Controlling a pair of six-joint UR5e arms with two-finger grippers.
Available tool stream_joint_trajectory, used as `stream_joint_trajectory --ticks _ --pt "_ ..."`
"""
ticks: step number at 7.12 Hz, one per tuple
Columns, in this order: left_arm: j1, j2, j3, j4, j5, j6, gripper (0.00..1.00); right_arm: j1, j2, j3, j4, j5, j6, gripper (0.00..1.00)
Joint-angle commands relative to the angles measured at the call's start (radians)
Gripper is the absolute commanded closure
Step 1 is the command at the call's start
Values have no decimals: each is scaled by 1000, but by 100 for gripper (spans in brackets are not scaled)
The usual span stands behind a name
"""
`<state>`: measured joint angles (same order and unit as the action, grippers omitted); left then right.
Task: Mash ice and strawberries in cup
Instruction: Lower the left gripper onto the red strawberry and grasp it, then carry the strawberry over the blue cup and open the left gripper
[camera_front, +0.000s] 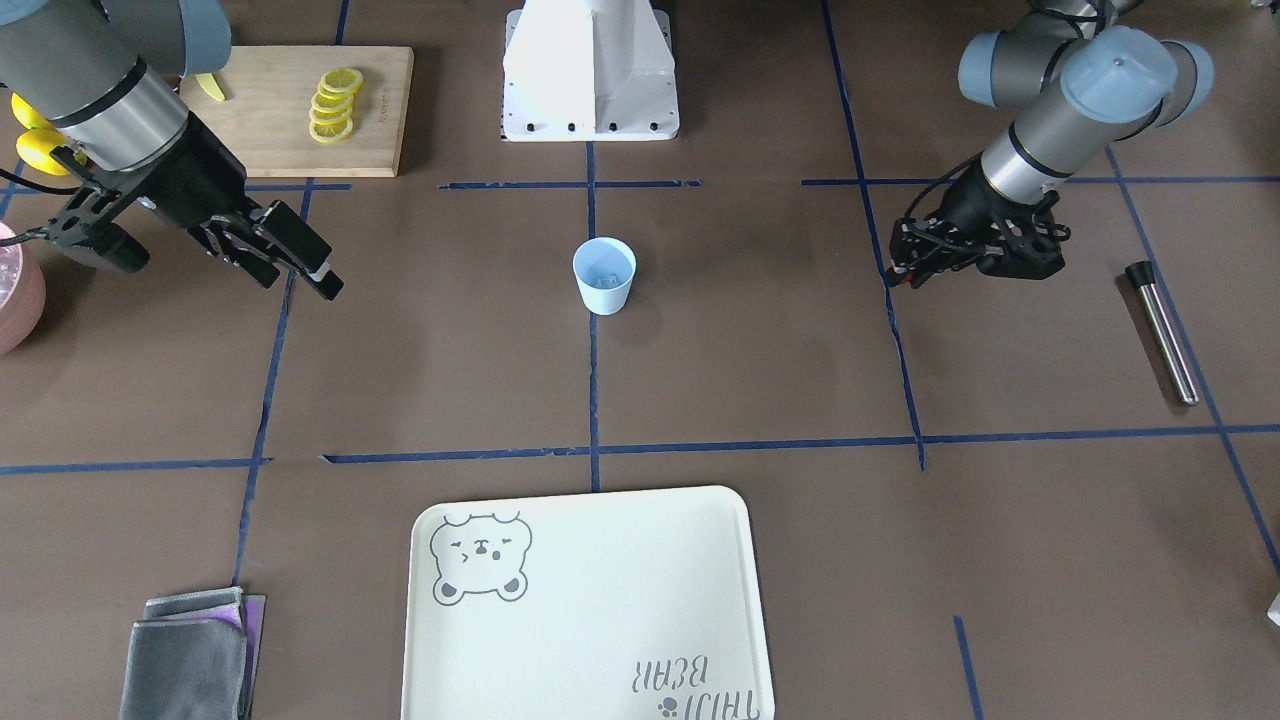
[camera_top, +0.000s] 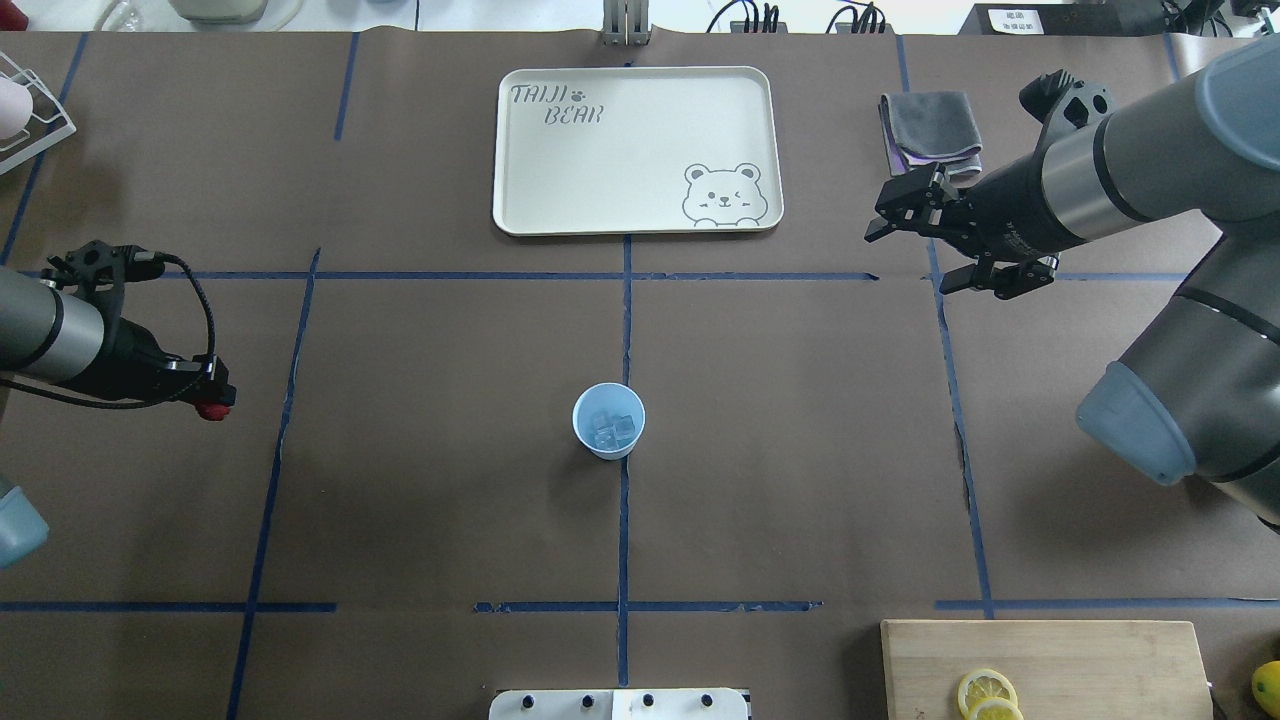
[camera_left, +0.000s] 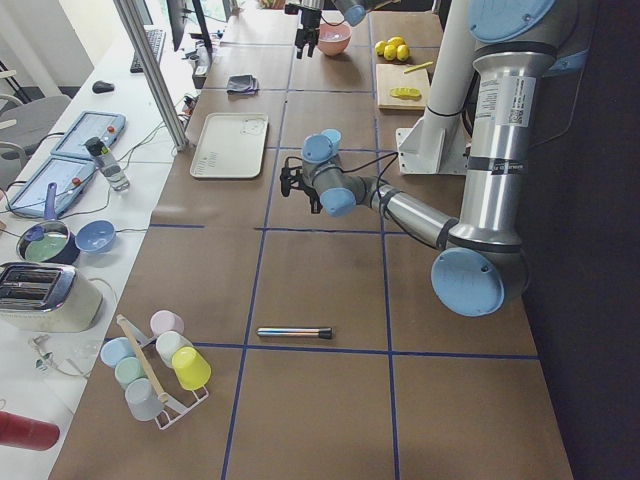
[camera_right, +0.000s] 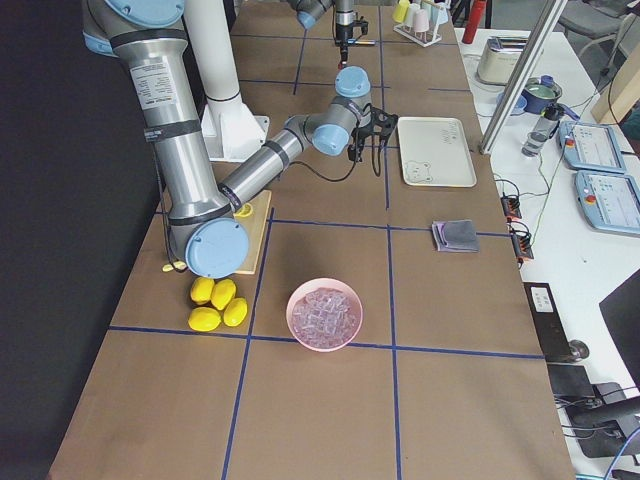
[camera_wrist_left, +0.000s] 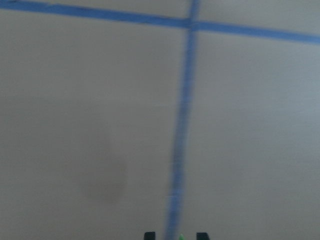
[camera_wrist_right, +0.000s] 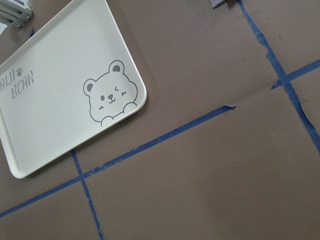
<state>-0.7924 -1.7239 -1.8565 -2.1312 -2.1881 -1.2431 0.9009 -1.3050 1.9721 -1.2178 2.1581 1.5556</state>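
The pale-blue cup (camera_top: 608, 421) stands upright on the table's centre line and also shows in the front-facing view (camera_front: 604, 276). Ice (camera_top: 612, 428) lies inside it. My left gripper (camera_top: 208, 398) hovers far to the cup's left, shut on the dark-red strawberry (camera_top: 212, 410). In the left wrist view only a hint of green (camera_wrist_left: 181, 236) shows between the fingertips. My right gripper (camera_top: 908, 262) is open and empty, far from the cup near the tray's right corner. It also shows in the front-facing view (camera_front: 300, 278).
A pale tray (camera_top: 620, 170) with a bear print lies at the far side. A grey cloth (camera_top: 930, 125) is beside it. A cutting board (camera_front: 270, 130) carries lemon slices (camera_front: 335, 105). A pink bowl (camera_right: 325, 346) holds ice. A metal muddler (camera_front: 1160, 330) lies on the left arm's side.
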Motion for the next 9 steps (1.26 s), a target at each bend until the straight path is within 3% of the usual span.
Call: stream_joint_trajectory --ticks 1,2,3,6,8,9 --pt "92 -248 40 2 -4 -236 100 13 -7 -6 -3 -1 -38 0" --pt "129 -326 89 4 32 -280 100 13 -7 -13 -3 -3 -46 0" --pt "212 -404 127 40 165 -282 100 16 -5 -13 -2 -1 -46 0" --pt "298 -437 135 79 238 -279 100 15 3 -13 -3 -3 -45 0" --pt "312 -462 148 79 278 -274 94 15 1 -13 -2 -3 -45 0" --pt "312 -461 154 79 280 -273 87 15 1 -13 -2 -3 -45 0"
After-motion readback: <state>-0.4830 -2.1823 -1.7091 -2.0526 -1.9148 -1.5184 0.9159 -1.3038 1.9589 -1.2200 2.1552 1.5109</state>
